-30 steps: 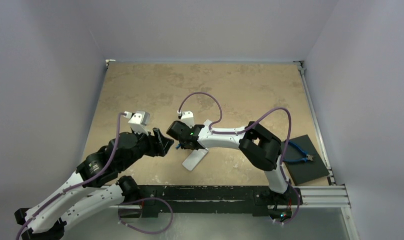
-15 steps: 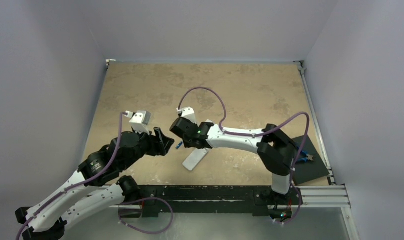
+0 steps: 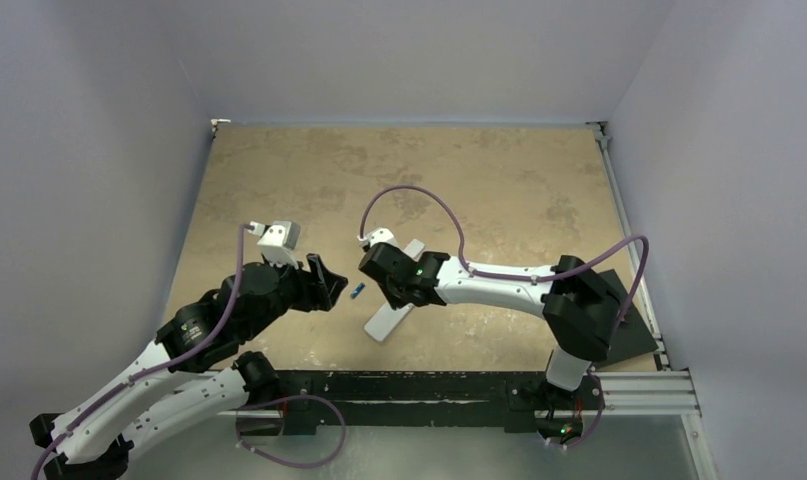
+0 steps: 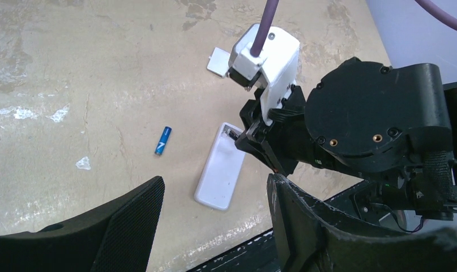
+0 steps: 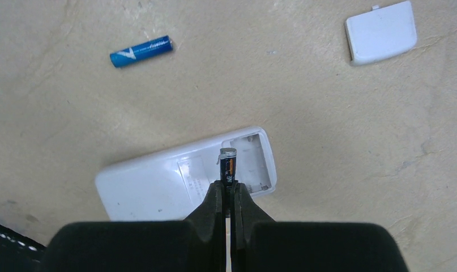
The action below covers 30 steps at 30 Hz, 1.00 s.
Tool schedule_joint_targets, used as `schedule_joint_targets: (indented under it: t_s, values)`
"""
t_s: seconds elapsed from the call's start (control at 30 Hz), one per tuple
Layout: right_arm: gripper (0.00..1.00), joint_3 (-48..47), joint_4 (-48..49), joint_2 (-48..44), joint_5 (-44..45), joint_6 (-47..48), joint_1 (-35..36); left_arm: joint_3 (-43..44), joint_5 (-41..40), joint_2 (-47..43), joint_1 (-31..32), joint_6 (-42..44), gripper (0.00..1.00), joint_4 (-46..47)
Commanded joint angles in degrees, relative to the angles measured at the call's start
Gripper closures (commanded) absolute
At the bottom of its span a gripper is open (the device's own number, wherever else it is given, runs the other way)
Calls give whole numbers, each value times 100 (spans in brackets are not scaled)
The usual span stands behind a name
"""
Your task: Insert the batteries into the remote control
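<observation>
The remote control (image 5: 169,187) lies back-up on the tabletop (image 5: 339,147), near the middle of its near edge, with the battery bay (image 5: 251,161) at its far end open and nothing seated in it as far as I can see. Over the last second the right gripper (image 5: 229,184) has swung from the spot left of the remote control, where the blue battery (image 5: 141,51) lies, to a position above that open bay. It is clenched on the lower end of the dark battery (image 5: 229,166), which stands out from the fingertips with its metal cap over the bay. So, by my reading, the first insertion is about to start and neither cell is loaded yet. The blue battery lies alone on the tabletop, left of the remote control and apart from it. The small white cover (image 5: 380,32) lies further toward the far edge. The left gripper (image 4: 214,192) hovers to the left, its jaws well apart, holding and touching nothing.
</observation>
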<state>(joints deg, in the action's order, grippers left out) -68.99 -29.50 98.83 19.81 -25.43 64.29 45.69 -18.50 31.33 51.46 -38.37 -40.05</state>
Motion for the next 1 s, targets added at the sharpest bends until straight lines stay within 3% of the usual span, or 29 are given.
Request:
schedule_joint_targets:
  t_s: [0.0,0.97]
  values:
    - [100,169,70,-338,-240,666,22,52,-117,46,25,-47,33,37]
    - [100,307,99,194,-123,1364,-180,45,-119,48,25,-50,33,41]
